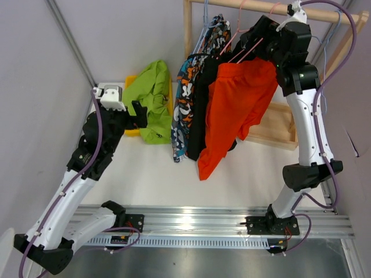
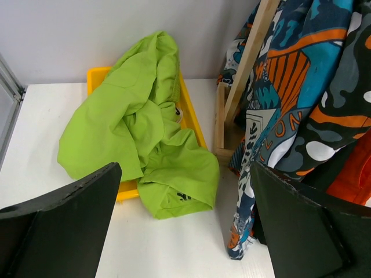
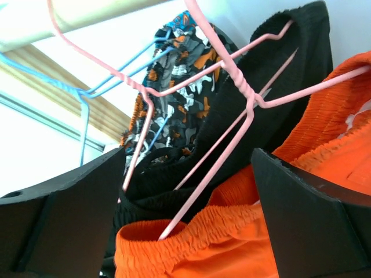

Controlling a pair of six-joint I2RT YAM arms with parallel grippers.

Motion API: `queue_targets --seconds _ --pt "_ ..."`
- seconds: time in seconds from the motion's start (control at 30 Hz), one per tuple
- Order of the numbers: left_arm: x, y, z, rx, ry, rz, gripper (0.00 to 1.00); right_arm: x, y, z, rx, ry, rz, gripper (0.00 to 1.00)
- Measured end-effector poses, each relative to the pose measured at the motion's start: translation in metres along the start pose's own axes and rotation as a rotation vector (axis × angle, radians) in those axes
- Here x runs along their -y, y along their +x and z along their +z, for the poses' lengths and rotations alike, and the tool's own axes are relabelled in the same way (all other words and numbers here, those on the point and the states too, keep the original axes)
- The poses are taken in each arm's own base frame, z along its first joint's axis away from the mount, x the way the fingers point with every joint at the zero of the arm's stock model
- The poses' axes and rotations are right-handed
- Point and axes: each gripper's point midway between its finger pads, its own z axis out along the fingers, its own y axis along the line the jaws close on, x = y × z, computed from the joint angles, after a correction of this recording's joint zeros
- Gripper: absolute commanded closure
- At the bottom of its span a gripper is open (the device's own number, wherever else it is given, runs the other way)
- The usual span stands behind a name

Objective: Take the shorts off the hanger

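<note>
Orange-red shorts [image 1: 235, 110] hang on a pink hanger [image 3: 232, 147] from the wooden rail [image 1: 272, 8], beside black shorts [image 1: 200, 110] and blotch-patterned shorts [image 1: 184, 107]. My right gripper [image 1: 252, 41] is up at the hangers. In the right wrist view it [image 3: 188, 214] is open, its jaws standing either side of the orange waistband [image 3: 232, 231] and the pink wire, with the black shorts [image 3: 232, 127] behind. The lime green shorts [image 1: 152, 98] lie heaped on a yellow tray [image 2: 191, 116]. My left gripper [image 1: 139, 113] is open and empty beside them [image 2: 145, 133].
The wooden rack's upright [image 2: 249, 58] and base [image 1: 278, 130] stand on the white table at the back right. A blue hanger [image 3: 98, 87] hangs on the rail to the left of the pink ones. The patterned shorts [image 2: 301, 87] reach down to the tabletop.
</note>
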Motion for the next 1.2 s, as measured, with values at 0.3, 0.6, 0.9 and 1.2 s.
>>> queue_targets --seconds 0.3,0.6,0.9,1.2 --pt "-0.001 -0.002 -0.004 0.014 0.003 -0.003 0.01 0.021 0.036 0.036 -0.064 0.078 0.015 0.85" --pt "0.009 0.012 -0.004 -0.013 0.062 0.000 0.00 0.033 0.042 0.037 -0.071 0.137 0.022 1.00" --pt "0.120 0.001 -0.038 -0.016 0.480 0.016 0.01 0.025 0.013 -0.004 -0.041 0.157 0.008 1.00" --pt "0.177 -0.016 -0.055 0.023 0.639 0.003 0.01 -0.010 -0.030 -0.057 0.018 0.051 0.006 1.00"
